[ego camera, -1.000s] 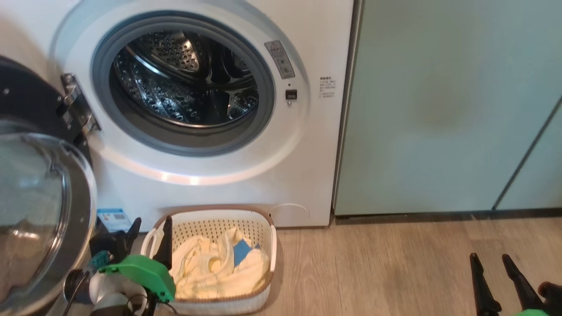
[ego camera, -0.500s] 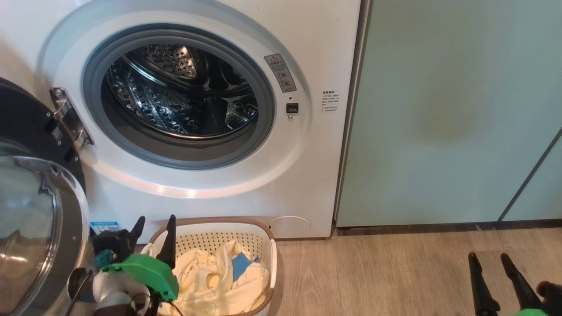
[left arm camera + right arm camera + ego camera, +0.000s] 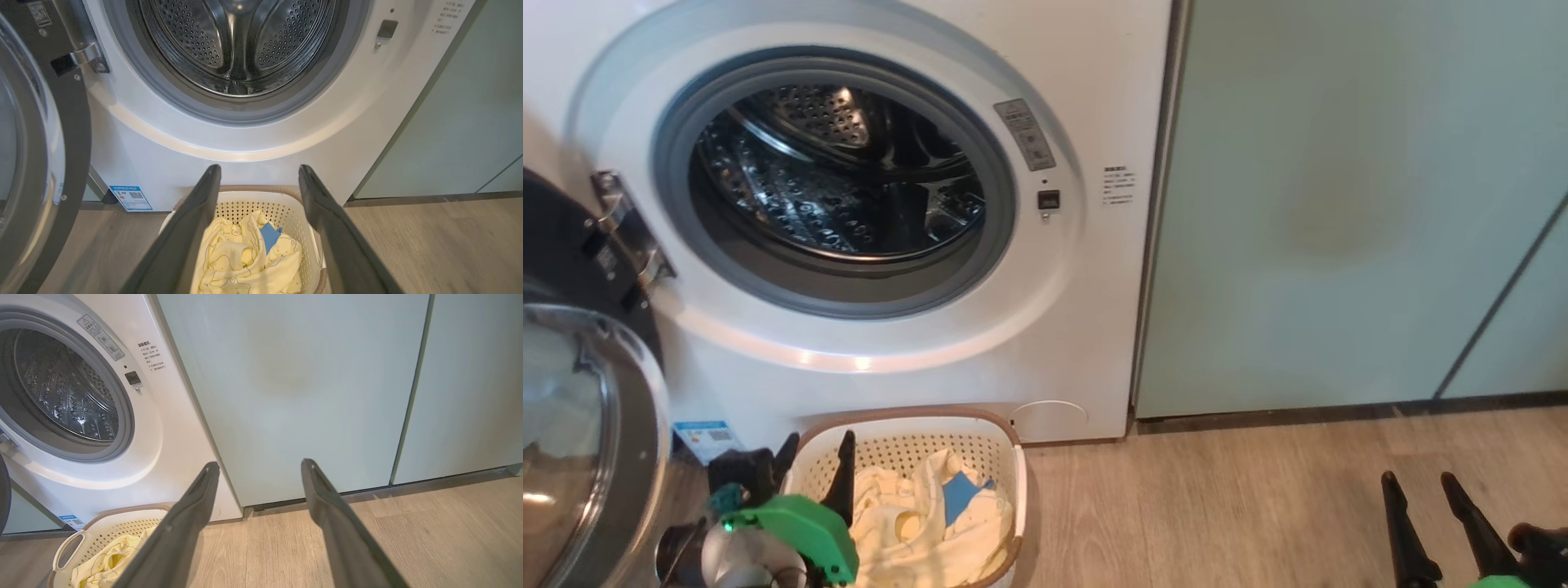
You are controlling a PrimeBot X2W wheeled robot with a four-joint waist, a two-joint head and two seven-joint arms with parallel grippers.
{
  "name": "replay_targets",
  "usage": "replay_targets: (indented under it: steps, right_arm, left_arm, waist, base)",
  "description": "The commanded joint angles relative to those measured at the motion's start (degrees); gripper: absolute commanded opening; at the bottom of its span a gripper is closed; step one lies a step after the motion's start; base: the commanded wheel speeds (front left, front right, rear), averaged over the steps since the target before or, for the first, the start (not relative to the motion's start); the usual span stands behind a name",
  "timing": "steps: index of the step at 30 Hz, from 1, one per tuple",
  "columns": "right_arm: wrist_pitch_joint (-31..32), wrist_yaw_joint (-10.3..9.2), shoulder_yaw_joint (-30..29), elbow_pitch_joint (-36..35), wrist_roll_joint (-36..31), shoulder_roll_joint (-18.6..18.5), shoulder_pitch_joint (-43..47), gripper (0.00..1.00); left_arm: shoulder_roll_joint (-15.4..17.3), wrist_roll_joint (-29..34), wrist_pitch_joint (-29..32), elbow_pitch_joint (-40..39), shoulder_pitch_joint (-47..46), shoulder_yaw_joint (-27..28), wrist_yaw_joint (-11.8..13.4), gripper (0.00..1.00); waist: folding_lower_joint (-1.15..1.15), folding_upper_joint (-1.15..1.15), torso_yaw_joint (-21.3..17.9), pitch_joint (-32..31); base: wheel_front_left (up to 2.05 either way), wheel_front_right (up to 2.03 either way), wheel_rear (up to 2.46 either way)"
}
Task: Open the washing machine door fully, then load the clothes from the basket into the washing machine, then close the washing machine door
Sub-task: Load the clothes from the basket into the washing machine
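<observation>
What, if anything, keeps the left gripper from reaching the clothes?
Nothing that shows, so probably yes: the left gripper, open, points straight at the clothes lying uncovered in the basket, and the door hangs off to the side.

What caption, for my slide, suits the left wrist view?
Open left gripper frames clothes in basket before the open washing machine.
</observation>
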Motion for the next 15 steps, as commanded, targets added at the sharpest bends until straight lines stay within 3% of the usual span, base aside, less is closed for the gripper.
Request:
replay_targets:
  steps: [1,15]
  right_arm:
    - [-0.56,-0.16,0.98,-1.68,0.09,-1.45,-2.64,1.00]
    - [-0.56,-0.16,3.75,-1.91,0.63,-1.71,-3.83,1.00]
  left_arm:
    - [0.91,0.08,-0.52,-0.96,-1.69,1.71,0.23,1.00]
    - [1.69,-1.07,-0.52,14.05,-4.86,0.26,0.07,1.00]
  waist:
    - [0.00,0.00,-0.71,0.21]
    - [0.00,0.00,-7.90,4.55]
  base:
    - [0.00,0.00,0.00]
    - [0.00,0.00,0.00]
